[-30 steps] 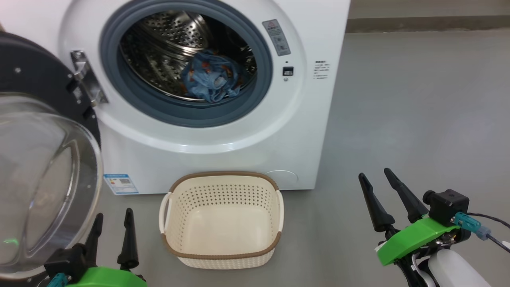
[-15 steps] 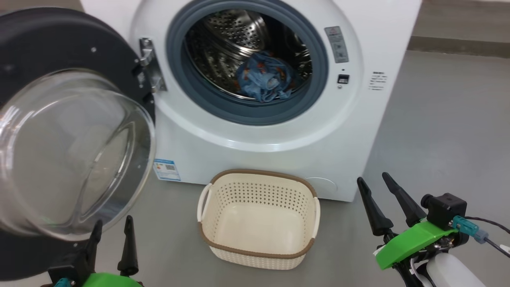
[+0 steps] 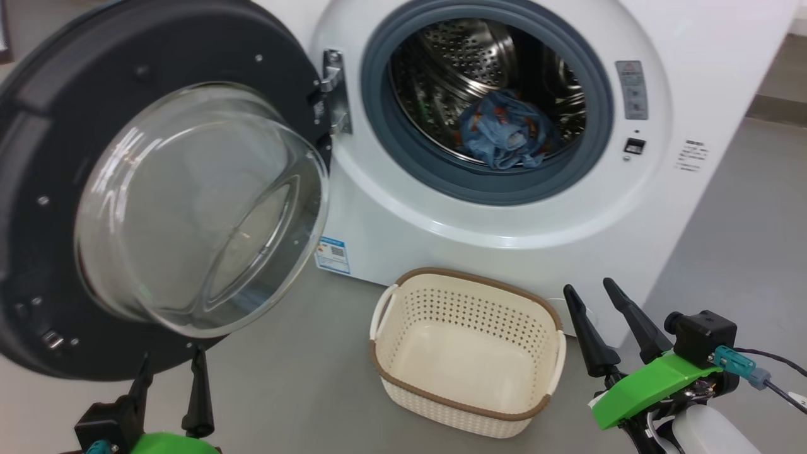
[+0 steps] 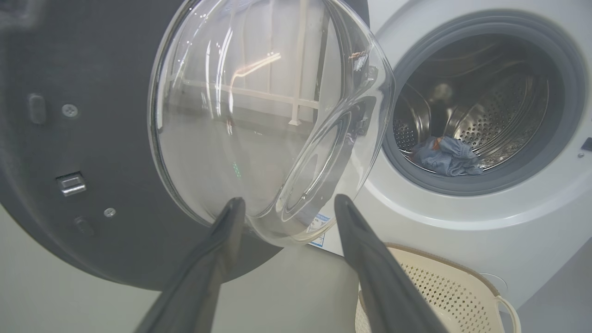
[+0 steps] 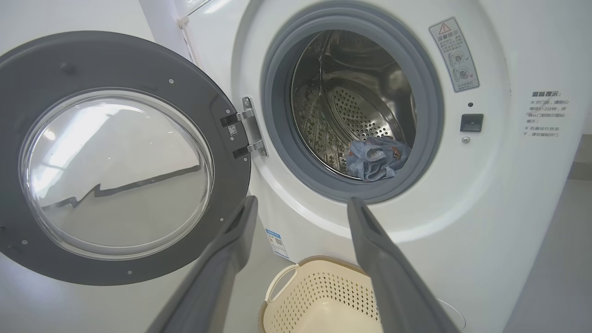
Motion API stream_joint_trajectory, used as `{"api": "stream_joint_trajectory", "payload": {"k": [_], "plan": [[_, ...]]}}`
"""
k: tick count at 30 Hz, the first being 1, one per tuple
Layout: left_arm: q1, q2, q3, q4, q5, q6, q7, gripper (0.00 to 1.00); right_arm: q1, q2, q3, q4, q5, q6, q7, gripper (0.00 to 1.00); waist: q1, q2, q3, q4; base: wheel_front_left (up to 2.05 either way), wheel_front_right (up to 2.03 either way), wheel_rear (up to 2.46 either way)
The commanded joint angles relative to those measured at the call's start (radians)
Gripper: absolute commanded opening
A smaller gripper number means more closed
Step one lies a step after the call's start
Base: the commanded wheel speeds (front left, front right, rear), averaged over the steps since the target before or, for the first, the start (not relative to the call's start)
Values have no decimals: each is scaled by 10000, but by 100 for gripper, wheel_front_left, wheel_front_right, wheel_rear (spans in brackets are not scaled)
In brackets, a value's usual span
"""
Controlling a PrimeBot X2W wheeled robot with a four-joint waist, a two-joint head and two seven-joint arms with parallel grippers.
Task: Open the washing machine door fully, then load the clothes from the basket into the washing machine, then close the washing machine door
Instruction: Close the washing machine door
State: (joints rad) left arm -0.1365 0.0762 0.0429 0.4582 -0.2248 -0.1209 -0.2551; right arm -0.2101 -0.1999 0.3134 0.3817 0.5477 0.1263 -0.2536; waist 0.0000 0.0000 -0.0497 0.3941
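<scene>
So here's where we're at: the door (image 3: 38, 189) is swung wide open and fills most of the left half of the head view. Its glass bowl (image 3: 202, 208) bulges toward us, and it hangs off the hinge (image 3: 334, 91) at top centre. The washer (image 3: 504, 252) takes up the upper right of the frame, with a blue sticker (image 3: 332, 254) low on its front, right beside the edge of the bowl.

The clothes (image 3: 504, 135), a crumpled blue bundle with little orange bits, are in the drum (image 3: 466, 57). They're lying at its bottom just behind the grey ring (image 3: 378, 126). The basket (image 3: 466, 275) sits on the floor (image 3: 302, 391) right in front of the washer, lower middle of the frame, and we can see straight down to its cream bottom.

Our left hand (image 3: 173, 362) is at the lower left with its fingers spread all the way and nothing in them, tips just under the door's lower rim. In the left wrist view the fingers (image 4: 222, 240) point up at the bowl's lower edge, and we can't tell if they touch it. Our right hand (image 3: 587, 287) is at the lower right, just right of the basket, also fully spread and holding nothing. In the right wrist view its fingers (image 5: 370, 240) point up toward the washer's opening, with the basket's rim low between them
</scene>
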Motion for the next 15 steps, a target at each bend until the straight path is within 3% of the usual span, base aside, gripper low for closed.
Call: {"api": "stream_joint_trajectory", "payload": {"k": [1, 5, 15], "plan": [[-132, 132, 332, -240, 160, 45, -67, 100, 24, -57, 45, -254, -15, 44, -82, 100, 0, 0, -74, 480, 0, 0, 0], [-102, 112, 372, -319, 198, 30, -67, 100, 68, -11, -50, -302, -101, 44, -82, 100, 0, 0, -90, 834, 0, 0, 0], [24, 6, 635, -625, 184, 13, -67, 100, -144, -15, 181, -280, -122, 44, -82, 100, 0, 0, 87, 983, 0, 0, 0]]}}
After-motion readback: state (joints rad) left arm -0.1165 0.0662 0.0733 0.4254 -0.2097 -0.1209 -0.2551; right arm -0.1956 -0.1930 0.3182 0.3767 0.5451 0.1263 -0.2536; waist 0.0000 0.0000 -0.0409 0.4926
